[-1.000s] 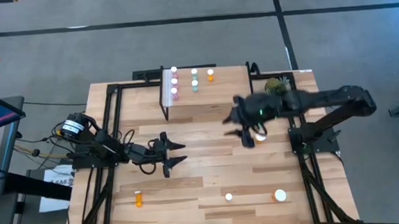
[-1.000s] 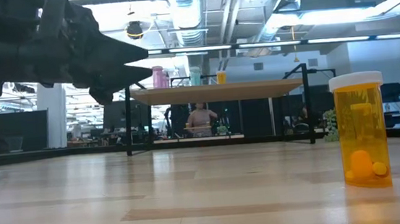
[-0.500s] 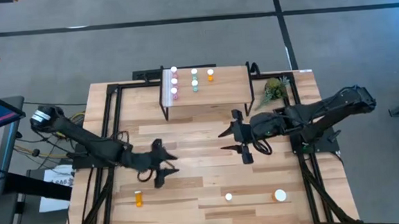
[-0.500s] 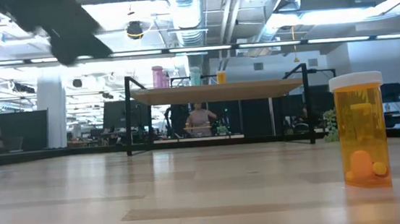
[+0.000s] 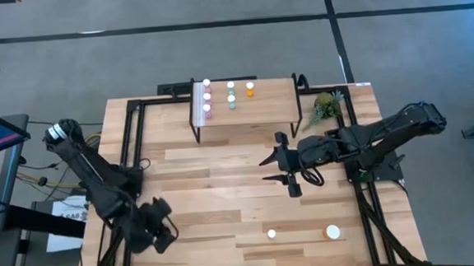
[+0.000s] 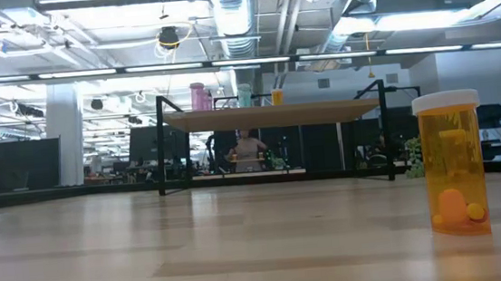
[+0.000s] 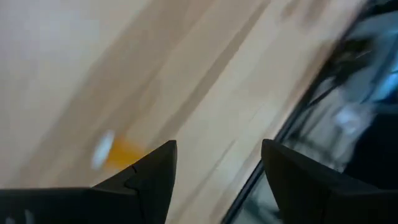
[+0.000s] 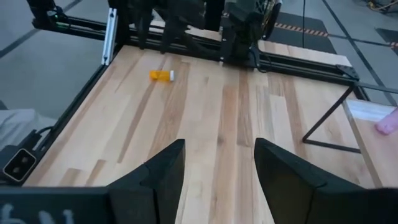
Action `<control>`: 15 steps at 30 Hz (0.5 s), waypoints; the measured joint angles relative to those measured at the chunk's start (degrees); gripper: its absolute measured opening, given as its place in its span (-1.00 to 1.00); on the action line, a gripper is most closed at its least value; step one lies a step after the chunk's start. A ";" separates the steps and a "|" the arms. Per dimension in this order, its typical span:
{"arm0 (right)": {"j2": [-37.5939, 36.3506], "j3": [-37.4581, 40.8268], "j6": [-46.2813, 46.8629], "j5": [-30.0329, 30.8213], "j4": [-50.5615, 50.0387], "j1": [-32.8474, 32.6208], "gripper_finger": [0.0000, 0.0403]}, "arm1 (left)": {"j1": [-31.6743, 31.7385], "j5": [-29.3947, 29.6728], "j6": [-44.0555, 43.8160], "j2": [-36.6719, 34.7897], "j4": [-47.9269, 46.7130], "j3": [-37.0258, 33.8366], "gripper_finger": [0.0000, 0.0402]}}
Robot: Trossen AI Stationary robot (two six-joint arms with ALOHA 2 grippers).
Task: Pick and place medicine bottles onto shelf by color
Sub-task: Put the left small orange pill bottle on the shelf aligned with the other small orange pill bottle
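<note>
Across the wooden table [image 5: 223, 175] we see the shelf [image 5: 264, 111] at upper centre, holding six bottles [image 5: 207, 97]. The left gripper [image 5: 156, 229], lower left, hides a fallen orange bottle [image 7: 118, 152] that shows blurred in its wrist view; its fingers gape, empty. The right gripper [image 5: 276, 165], centre, gapes too, empty. Two white-capped bottles [image 5: 332, 232] stand at lower right.

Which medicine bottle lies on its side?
The small orange bottle by the left gripper. It lies flat on the table; the large orange bottle stands upright.
</note>
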State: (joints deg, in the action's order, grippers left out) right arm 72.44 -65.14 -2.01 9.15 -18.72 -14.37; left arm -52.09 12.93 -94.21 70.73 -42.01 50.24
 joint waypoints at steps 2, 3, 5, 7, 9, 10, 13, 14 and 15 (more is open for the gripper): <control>0.00 0.00 -0.34 0.00 0.07 0.00 0.06 | -0.90 -6.16 -4.20 3.08 -0.60 0.02 0.10; 0.00 0.00 -0.71 0.00 0.08 0.01 0.06 | -1.22 -8.91 -5.73 4.78 -1.24 0.00 0.10; 0.00 0.00 -1.31 0.00 0.50 0.04 0.06 | -1.62 -13.14 -8.15 8.32 -1.20 -0.04 0.10; 0.00 0.00 -1.79 0.00 0.60 0.02 0.06 | -1.63 -15.45 -10.26 11.56 0.71 -0.04 0.10; 0.00 0.00 -2.67 -0.01 0.86 0.04 0.06 | -1.58 -15.45 -11.90 14.38 2.97 -0.04 0.10; 0.00 0.00 -2.95 -0.02 0.85 0.03 0.06 | -1.56 -15.19 -12.78 15.69 4.66 -0.04 0.10; 0.00 0.00 -3.21 -0.02 0.84 0.26 0.06 | -1.58 -15.20 -14.22 18.71 6.98 -0.04 0.10; 0.00 0.00 -3.21 -0.02 0.80 0.26 0.06 | -1.58 -15.40 -14.75 19.64 7.38 -0.04 0.10; 0.00 0.00 -3.40 -0.02 0.79 0.26 0.06 | -1.58 -15.92 -15.51 20.19 7.02 -0.02 0.10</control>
State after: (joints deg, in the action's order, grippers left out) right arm 72.44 -65.14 -5.41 9.13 -17.93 -14.11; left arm -53.67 -2.99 -109.72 90.92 -34.99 50.22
